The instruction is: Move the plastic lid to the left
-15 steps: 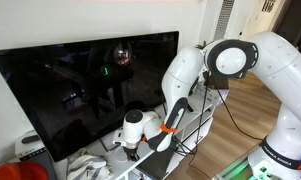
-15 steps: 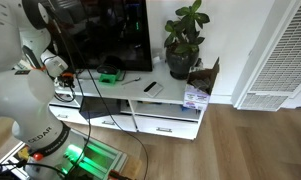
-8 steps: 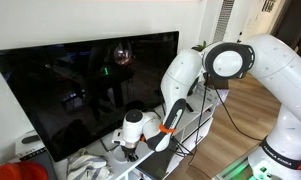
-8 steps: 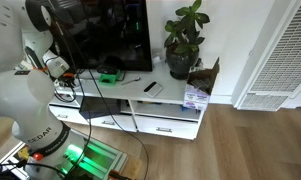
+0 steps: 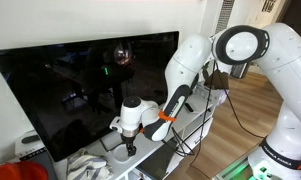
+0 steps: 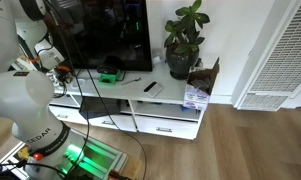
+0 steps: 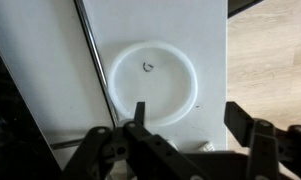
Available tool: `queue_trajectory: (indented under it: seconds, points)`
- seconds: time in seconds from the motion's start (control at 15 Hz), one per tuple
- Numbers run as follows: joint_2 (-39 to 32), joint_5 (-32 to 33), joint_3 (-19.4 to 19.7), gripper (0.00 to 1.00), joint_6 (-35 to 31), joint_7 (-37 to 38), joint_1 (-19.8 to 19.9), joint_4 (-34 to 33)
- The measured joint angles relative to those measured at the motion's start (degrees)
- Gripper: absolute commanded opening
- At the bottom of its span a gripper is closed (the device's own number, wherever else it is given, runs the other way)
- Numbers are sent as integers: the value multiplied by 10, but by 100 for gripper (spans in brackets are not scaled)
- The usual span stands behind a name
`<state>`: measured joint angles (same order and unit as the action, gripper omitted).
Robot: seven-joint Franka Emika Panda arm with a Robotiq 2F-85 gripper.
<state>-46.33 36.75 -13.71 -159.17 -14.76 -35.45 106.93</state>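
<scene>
The plastic lid [image 7: 152, 82] is a clear round disc lying flat on the white cabinet top [image 7: 205, 40], seen in the wrist view and both exterior views. My gripper [image 7: 188, 118] hangs above its near edge, open, with nothing between the fingers. One fingertip [image 7: 138, 114] is over the lid's rim, the other [image 7: 240, 114] is off to the side over the cabinet edge. In an exterior view the gripper [image 5: 130, 146] points down in front of the television's lower edge. In the other exterior view the lid shows only faintly.
A large dark television [image 5: 80, 85] stands right behind the gripper. A metal leg of the television stand [image 7: 88, 50] runs past the lid. On the cabinet sit a green object [image 6: 110, 77], a remote [image 6: 150, 87] and a potted plant [image 6: 184, 45]. Wooden floor [image 7: 275, 50] lies beyond the cabinet edge.
The gripper has gone from shut to open and has risen a little above the cabinet top. The arm's upper links have lifted with it.
</scene>
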Motion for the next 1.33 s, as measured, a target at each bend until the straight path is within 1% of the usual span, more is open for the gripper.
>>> queue_trajectory:
  seconds: [0.13, 0.27, 0.47, 0.6, 0.73, 1.07, 1.2, 1.33]
  points:
    - [36, -35, -7, 100, 28, 19, 12, 33]
    - [72, -59, -5, 100, 48, 50, 17, 76]
    - [131, -73, 6, 100, 45, 122, 19, 158]
    - [176, -85, 15, 100, 29, 167, 26, 218]
    - [227, -98, 22, 100, 5, 197, 45, 279]
    - [350, -138, 38, 100, -33, 233, 117, 410]
    - [362, -137, 42, 100, -34, 229, 125, 421]
    - [356, -137, 40, 100, -34, 230, 121, 417]
